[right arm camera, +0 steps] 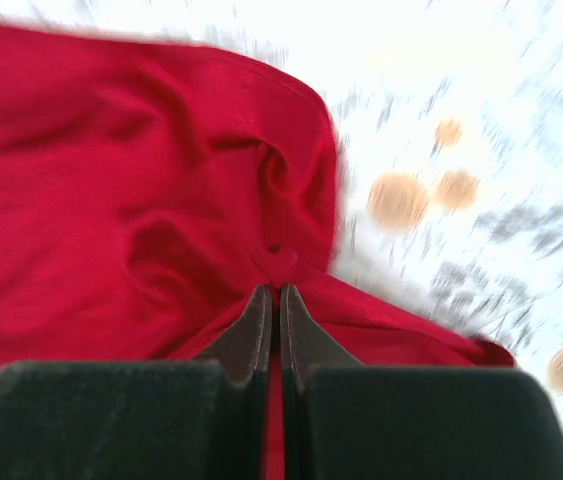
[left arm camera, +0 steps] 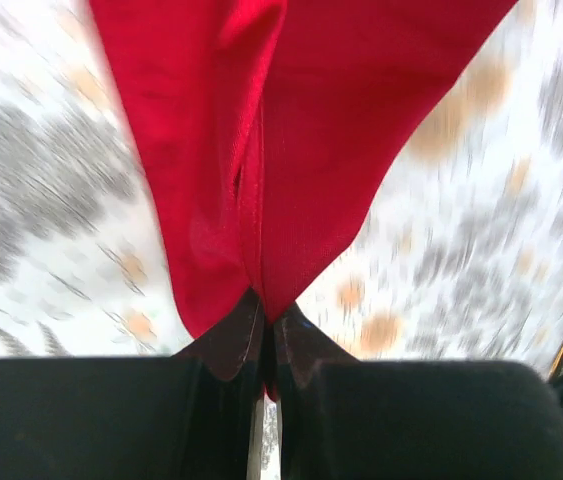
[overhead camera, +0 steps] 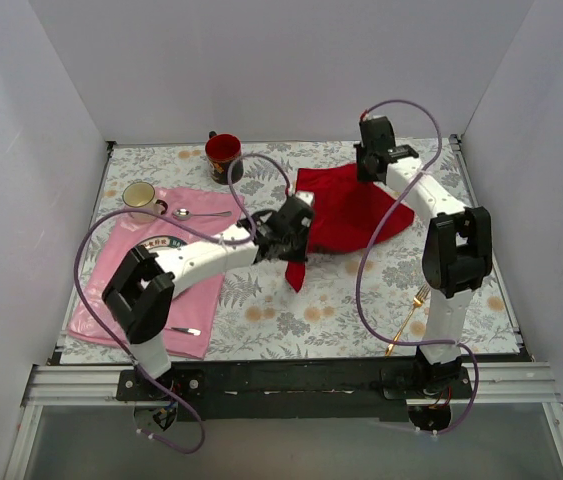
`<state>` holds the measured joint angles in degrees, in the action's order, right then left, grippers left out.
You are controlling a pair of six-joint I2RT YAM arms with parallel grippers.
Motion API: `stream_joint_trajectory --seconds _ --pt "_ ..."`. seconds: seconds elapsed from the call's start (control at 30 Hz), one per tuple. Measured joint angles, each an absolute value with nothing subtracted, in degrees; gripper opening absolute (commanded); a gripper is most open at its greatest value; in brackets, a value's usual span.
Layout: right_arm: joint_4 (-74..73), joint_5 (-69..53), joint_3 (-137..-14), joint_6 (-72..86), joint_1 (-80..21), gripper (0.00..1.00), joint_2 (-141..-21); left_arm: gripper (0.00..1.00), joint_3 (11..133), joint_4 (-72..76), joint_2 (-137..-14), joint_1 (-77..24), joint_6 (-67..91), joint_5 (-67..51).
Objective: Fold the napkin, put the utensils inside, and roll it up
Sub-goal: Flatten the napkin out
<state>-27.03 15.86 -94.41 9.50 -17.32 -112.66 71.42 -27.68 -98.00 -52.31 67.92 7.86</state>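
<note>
You're pinching the napkin (overhead camera: 346, 215) with left hand (left arm camera: 269, 312) and right hand (right arm camera: 274, 297) both clamped tight, readying the fold.

Left arm (overhead camera: 201, 262) and right arm (overhead camera: 426, 200) are the same build: white tubular links with black boxy joint housings (overhead camera: 141, 292). Left cable (overhead camera: 86, 250) and right cable (overhead camera: 366, 262) are both purple, looping loosely along each arm from base to wrist. Both arms are mounted on a black rail (overhead camera: 291, 378) over a silver frame (overhead camera: 61, 385). Left gripper (left arm camera: 264, 312) has a black blocky body and two dark, glossy, tapered fingers (left arm camera: 223, 345). Right gripper (right arm camera: 279, 292) is identical, with dark pointed fingers (right arm camera: 251, 335).
</note>
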Motion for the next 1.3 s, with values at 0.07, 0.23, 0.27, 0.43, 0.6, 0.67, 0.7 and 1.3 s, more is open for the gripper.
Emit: stream_joint_trajectory --seconds 0.07,0.23,0.27,0.43,0.6,0.67,0.7,1.3 --pt "-28.2 16.5 -101.2 9.7 -17.3 0.01 -112.4 0.0 79.3 -28.8 -101.1 -47.9 67.9 8.1" --pt "-26.9 16.6 -117.6 8.9 -17.3 0.01 -107.2 0.0 100.9 -28.6 -108.9 -40.1 64.9 9.9" --pt "-26.2 16.5 -118.7 8.6 -17.3 0.01 -105.1 0.0 104.7 -28.6 -110.0 -39.4 63.6 10.5" --pt "-20.9 15.9 -115.7 7.2 -17.3 0.01 -88.2 0.0 115.8 -26.0 -111.4 -38.5 56.0 11.7" --pt "-14.4 15.3 -89.1 8.1 -17.3 0.31 -68.7 0.0 107.2 -22.5 -107.1 -38.9 51.0 11.9" --pt "-13.8 14.1 -77.2 9.6 -17.3 0.45 -64.8 0.0 100.3 -22.0 -104.6 -38.9 50.0 11.4" --pt "-14.1 13.3 -71.8 10.7 -17.3 0.51 -64.4 0.0 97.0 -22.2 -103.4 -38.9 49.8 11.2" --pt "-23.9 -0.4 -45.2 16.7 -17.3 0.6 -65.1 0.76 66.2 -28.2 -84.3 -38.9 57.4 2.0"
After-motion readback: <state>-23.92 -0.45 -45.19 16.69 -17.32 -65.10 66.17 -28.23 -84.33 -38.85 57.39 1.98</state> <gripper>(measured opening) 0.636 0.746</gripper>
